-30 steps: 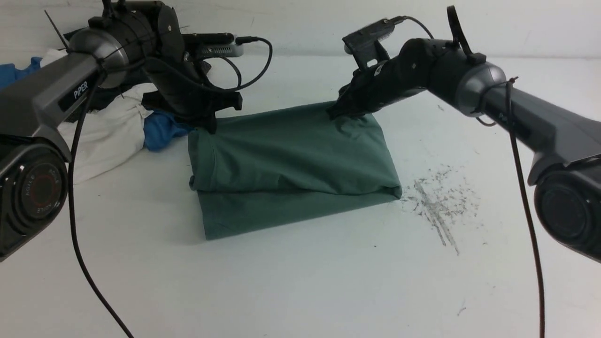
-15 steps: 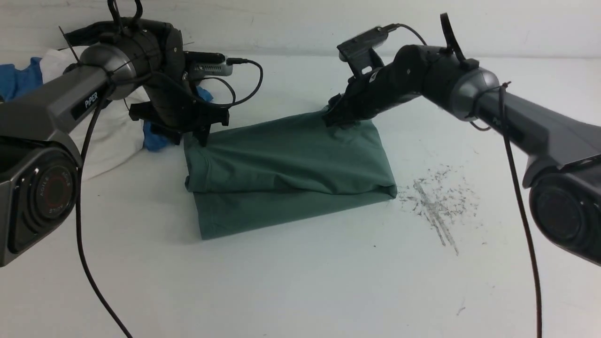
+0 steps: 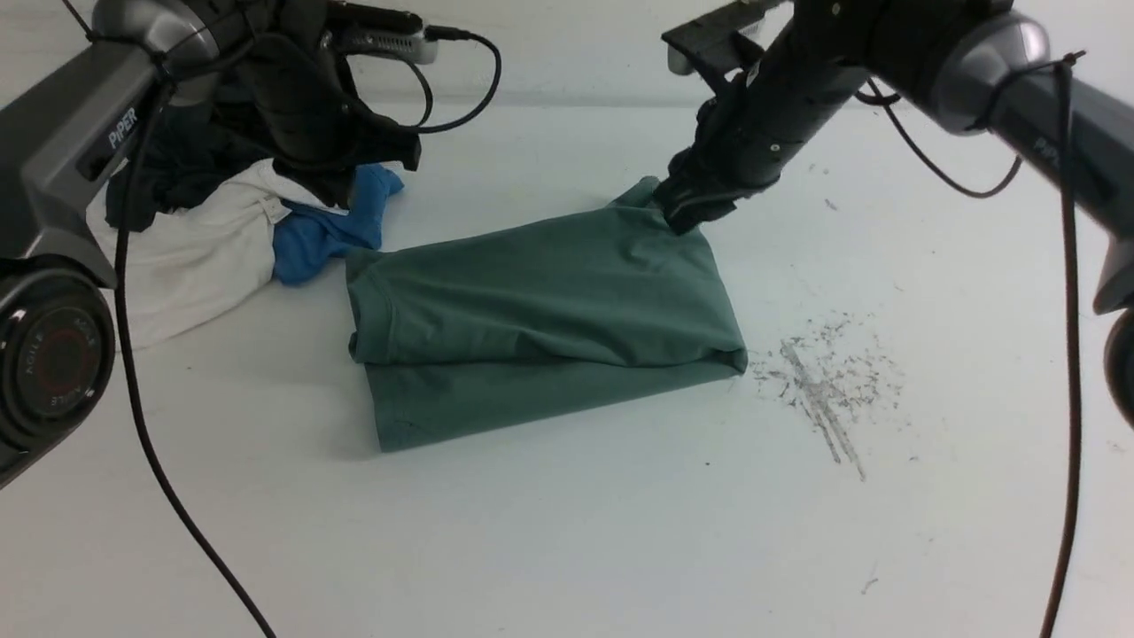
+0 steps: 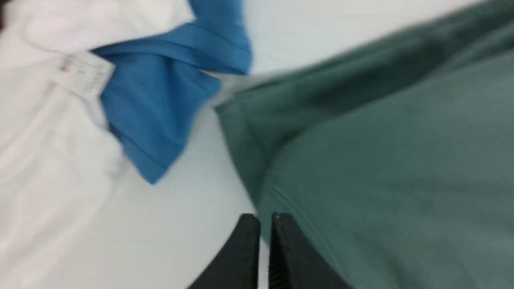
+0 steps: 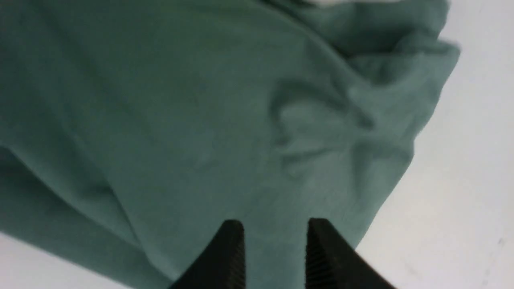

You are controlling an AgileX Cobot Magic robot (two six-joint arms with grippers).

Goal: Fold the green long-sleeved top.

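Observation:
The green long-sleeved top (image 3: 540, 310) lies folded into a thick rectangle in the middle of the white table; its logo and neck tag are hidden. My left gripper (image 4: 265, 220) hangs in the air over the top's far left edge (image 4: 249, 160), shut with nothing between its fingers. The left arm (image 3: 80, 142) is raised at the back left. My right gripper (image 3: 687, 213) points steeply down at the top's far right corner. Its jaws (image 5: 275, 226) stand apart just above the wrinkled cloth (image 5: 313, 132), holding nothing.
A pile of white (image 3: 195, 257), blue (image 3: 328, 230) and dark (image 3: 177, 159) clothes lies at the back left, right beside the top's far left corner. Grey scuff marks (image 3: 824, 390) cover the table to the right of the top. Black cables (image 3: 142, 425) hang from both arms.
My left gripper has let go of the top's far left corner, risen up and back, and shut empty. The right arm has lifted and tilted steeper over the far right corner.

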